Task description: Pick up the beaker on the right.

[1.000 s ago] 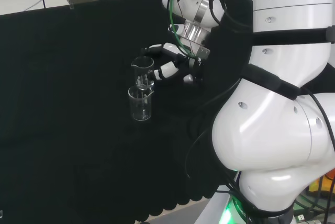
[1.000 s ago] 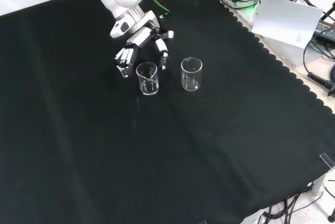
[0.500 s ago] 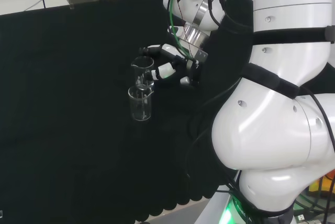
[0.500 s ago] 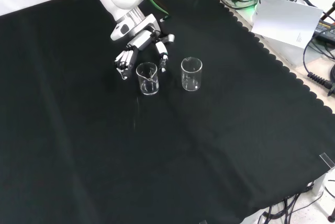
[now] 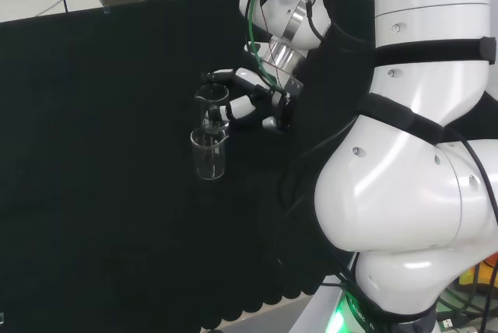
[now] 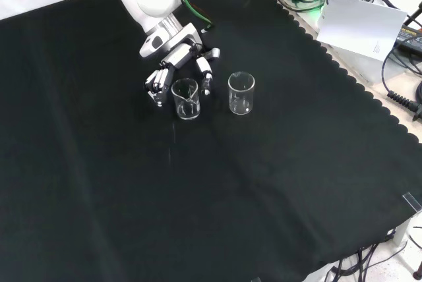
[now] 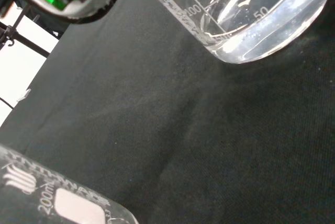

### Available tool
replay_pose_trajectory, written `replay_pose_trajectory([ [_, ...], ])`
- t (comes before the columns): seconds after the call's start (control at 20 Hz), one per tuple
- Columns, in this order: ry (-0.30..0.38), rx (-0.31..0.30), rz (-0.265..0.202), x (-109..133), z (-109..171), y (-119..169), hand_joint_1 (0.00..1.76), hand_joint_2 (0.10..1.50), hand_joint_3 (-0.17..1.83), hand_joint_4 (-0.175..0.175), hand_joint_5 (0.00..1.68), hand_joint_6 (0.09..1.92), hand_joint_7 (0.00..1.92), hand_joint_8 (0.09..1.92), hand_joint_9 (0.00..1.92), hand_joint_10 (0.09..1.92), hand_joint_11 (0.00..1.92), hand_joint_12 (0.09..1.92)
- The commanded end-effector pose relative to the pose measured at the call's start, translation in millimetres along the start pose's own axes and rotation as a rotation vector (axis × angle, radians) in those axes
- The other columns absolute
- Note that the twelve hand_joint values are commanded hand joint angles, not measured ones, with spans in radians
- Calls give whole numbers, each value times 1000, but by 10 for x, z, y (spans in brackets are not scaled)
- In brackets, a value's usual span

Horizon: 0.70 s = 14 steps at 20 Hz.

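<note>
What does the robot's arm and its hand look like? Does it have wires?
The arm is big, smooth and shiny white, made of rounded links with black bands between them and small round dimples. A silver metal collar sits at the wrist. Green and black cables run down to the hand, which looks like a person's: white and black fingers with a thumb.

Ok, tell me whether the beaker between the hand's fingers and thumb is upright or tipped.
Upright. In the front view the beaker stands on its base on the black cloth, round mouth upward, with the hand around it.
</note>
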<state>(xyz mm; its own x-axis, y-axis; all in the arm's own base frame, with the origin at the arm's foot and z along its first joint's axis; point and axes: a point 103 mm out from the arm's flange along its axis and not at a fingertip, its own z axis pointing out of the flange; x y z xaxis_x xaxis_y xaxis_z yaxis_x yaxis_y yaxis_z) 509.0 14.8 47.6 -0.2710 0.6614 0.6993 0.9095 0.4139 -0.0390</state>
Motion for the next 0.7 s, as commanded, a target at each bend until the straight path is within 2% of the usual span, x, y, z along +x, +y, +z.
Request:
replay_pose_trajectory([
  [0.05, 17, -10, 8, -7, 54, 28, 808, 506, 573, -49, 532, 113, 286, 705, 461, 640, 56, 1396],
  [0.2, 24, -23, 13, -22, 65, 35, 821, 512, 559, -48, 552, 187, 329, 697, 510, 608, 89, 1385],
  [0.45, 56, -35, 3, -9, 81, 73, 890, 522, 550, -46, 445, 732, 439, 712, 625, 571, 187, 1366],
  [0.7, 68, -38, 4, 9, 95, 110, 952, 526, 565, -42, 497, 899, 479, 732, 662, 576, 225, 1359],
])
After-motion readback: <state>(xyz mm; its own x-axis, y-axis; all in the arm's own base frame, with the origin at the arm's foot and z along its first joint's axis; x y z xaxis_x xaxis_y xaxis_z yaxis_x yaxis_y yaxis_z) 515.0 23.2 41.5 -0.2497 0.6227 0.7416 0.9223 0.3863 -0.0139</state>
